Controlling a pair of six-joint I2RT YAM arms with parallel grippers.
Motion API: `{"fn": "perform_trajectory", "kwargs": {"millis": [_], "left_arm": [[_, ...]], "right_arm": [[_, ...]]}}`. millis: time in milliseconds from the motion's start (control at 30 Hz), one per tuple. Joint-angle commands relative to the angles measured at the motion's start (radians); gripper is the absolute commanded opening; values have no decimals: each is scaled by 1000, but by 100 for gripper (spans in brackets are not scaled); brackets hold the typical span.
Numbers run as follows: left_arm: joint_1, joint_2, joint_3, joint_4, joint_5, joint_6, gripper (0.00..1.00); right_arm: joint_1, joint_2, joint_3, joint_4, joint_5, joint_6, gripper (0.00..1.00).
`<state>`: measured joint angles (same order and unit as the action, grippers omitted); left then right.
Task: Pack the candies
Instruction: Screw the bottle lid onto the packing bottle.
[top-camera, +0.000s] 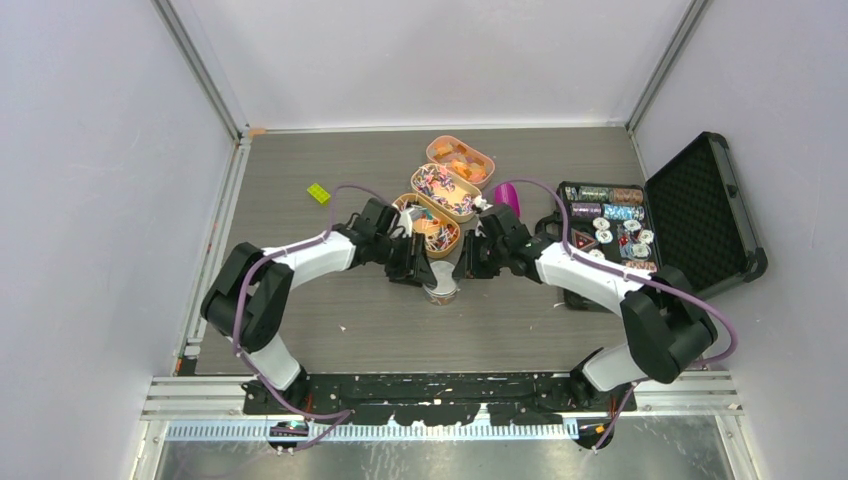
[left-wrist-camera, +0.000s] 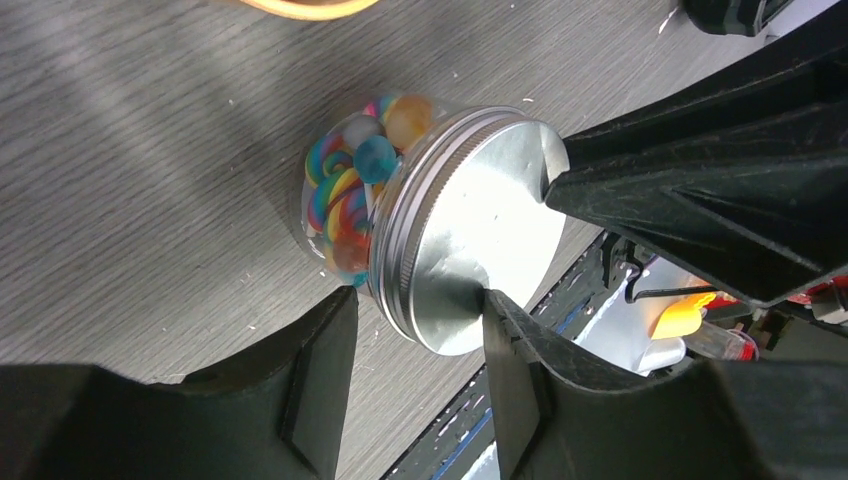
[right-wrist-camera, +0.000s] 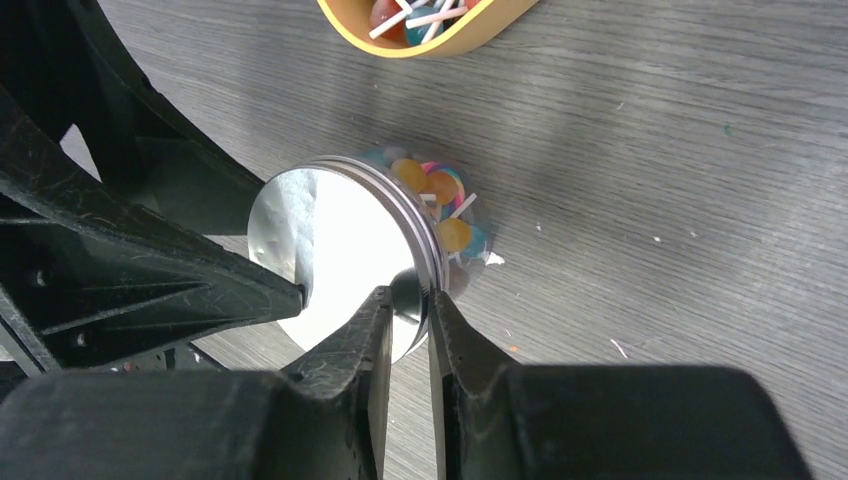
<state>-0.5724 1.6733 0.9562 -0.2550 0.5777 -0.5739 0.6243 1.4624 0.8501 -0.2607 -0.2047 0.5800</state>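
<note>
Symmetrically, both arms (top-camera: 300, 255) fold inward: right gripper (right-wrist-camera: 408, 312) pinches the lid (right-wrist-camera: 320, 230) on the jar (top-camera: 440, 289) of candies (left-wrist-camera: 340, 200); left gripper (left-wrist-camera: 415, 335) straddles it, spread.

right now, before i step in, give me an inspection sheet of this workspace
surface: grey wood-grain table, pale specks
job's things: clear jar packed with colourful candies, silver metal lid on; three filled oval orange trays
clutter: magenta scoop, yellow-green block, open black case of poker chips
end effectors: left end effector straddles jar, grip unclear; right end effector pinches lid rim
cables: purple cables along both arms
surroundings: pale walls, aluminium frame posts
</note>
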Motion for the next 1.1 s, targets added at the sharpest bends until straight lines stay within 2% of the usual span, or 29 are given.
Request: {"fn": "perform_trajectory", "kwargs": {"millis": [0,233,333,433,533,700,900,1067], "left_arm": [[-3,2,-97,30,-45,-10,48],[-20,28,-156,22,-128,-21,42],[-48,26,-166,12,-148,-30,41],[-58,-16,-211,74,-126,-82,40],[-57,-56,-231,95,-116,-102,40],[-56,-95,-184,61,-115,-85,45],[-54,-130,-98,-1,-123,-61,54],[-43,-139,-67,-18,-148,-46,58]], "right_arm": [[2,6,-59,53,6,19,22],[0,25,-138,111,6,37,21],[-8,54,-119,121,9,20,22],[-19,86,-64,110,-13,1,24],[-19,91,-20,93,-22,-8,33],[-38,66,56,33,-26,-20,40],[-58,-10,115,-66,-36,-37,40],[-58,-47,70,-58,-101,1,34]]}}
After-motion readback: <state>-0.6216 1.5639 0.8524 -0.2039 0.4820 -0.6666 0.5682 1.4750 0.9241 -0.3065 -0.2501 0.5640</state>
